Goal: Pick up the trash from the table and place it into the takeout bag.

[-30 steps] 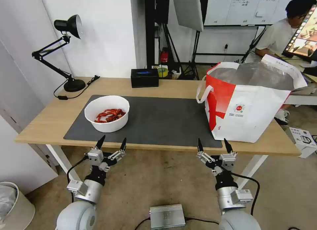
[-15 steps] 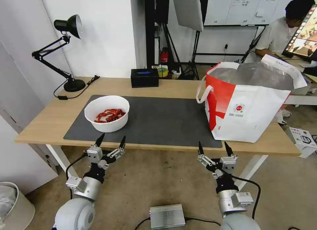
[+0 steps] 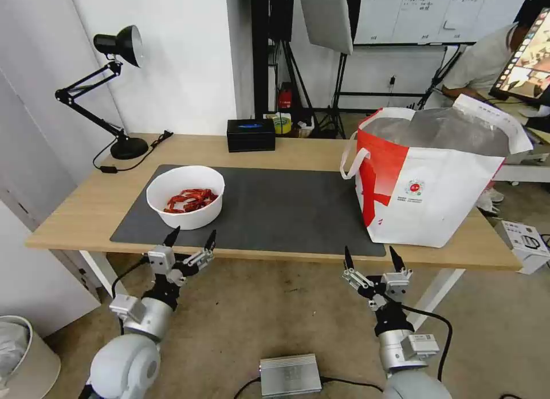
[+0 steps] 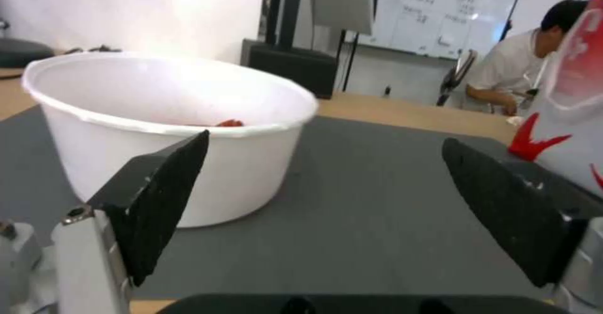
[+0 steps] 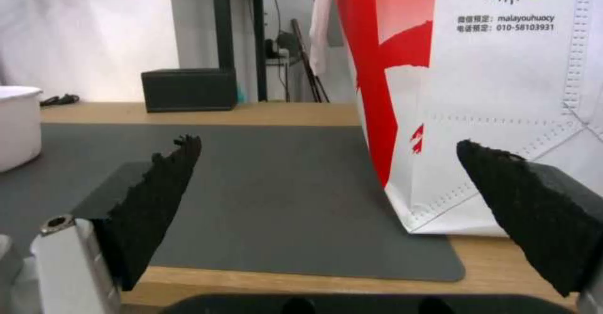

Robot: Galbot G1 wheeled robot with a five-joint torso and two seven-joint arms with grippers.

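Observation:
The trash I can see is a white round bowl (image 3: 185, 197) of red crayfish shells, standing on the left part of the dark grey mat (image 3: 269, 207) on the table (image 3: 86, 207). The bowl (image 4: 169, 130) looms close in the left wrist view. My left gripper (image 3: 192, 237) is open at the table's front edge, just in front of the bowl. My right gripper (image 3: 371, 255) is open below the front edge, before the takeout bag (image 3: 427, 181). That white and red bag (image 5: 477, 97) stands upright on the table's right end, mouth open.
A black desk lamp (image 3: 109, 90) stands at the back left and a black box (image 3: 251, 134) at the back middle. A grey metal box (image 3: 290, 375) lies on the floor between my arms. A white bin (image 3: 23, 353) sits at the lower left.
My left gripper has risen and shifted slightly left, closer to the bowl at the table edge. The right gripper has sunk a little. Bowl and bag have not moved.

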